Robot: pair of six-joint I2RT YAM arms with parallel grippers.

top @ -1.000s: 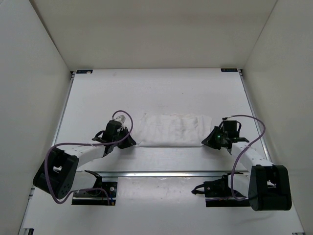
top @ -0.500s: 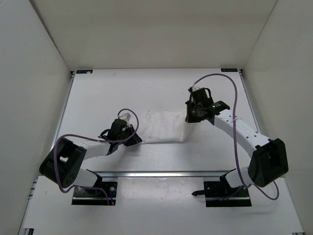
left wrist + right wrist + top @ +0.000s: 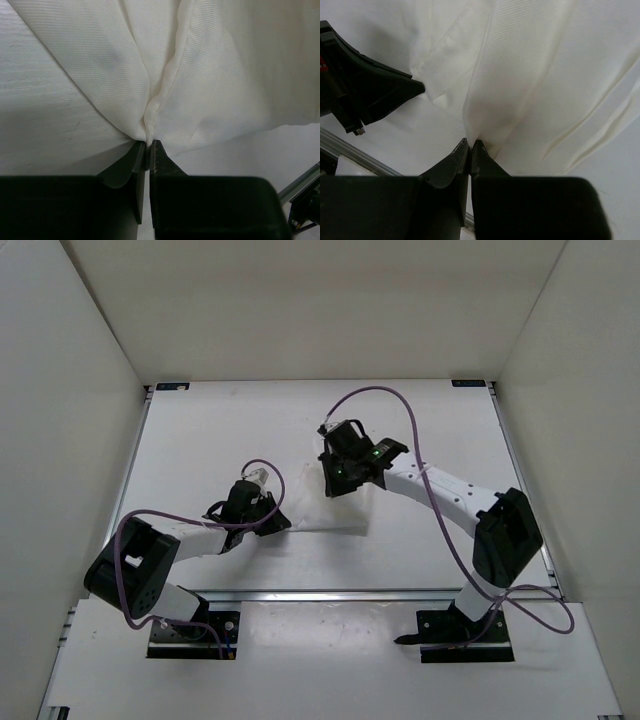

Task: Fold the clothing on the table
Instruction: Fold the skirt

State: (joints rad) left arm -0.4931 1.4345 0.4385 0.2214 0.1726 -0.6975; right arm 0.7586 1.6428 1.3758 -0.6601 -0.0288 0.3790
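The clothing (image 3: 338, 518) is a white ribbed cloth lying bunched at the middle of the table (image 3: 200, 430). My left gripper (image 3: 280, 525) is low at the cloth's left edge, shut on a pinched fold of it (image 3: 148, 144); the fabric (image 3: 200, 75) fans out beyond the tips. My right gripper (image 3: 334, 487) hangs over the cloth's far side, shut on another fold (image 3: 470, 142), and the cloth (image 3: 545, 75) drapes away from it. The left gripper (image 3: 370, 95) also shows in the right wrist view, close by.
A silver rail (image 3: 330, 595) runs across the table near the arm bases. Off-white walls stand on the left, the right and the far side. Purple cables loop off both arms. Small black brackets (image 3: 172, 386) mark the far corners.
My right gripper has swung from the cloth's right end leftward and farther away, carrying that end over the rest. The cloth now looks about half as long. The left gripper has barely moved.
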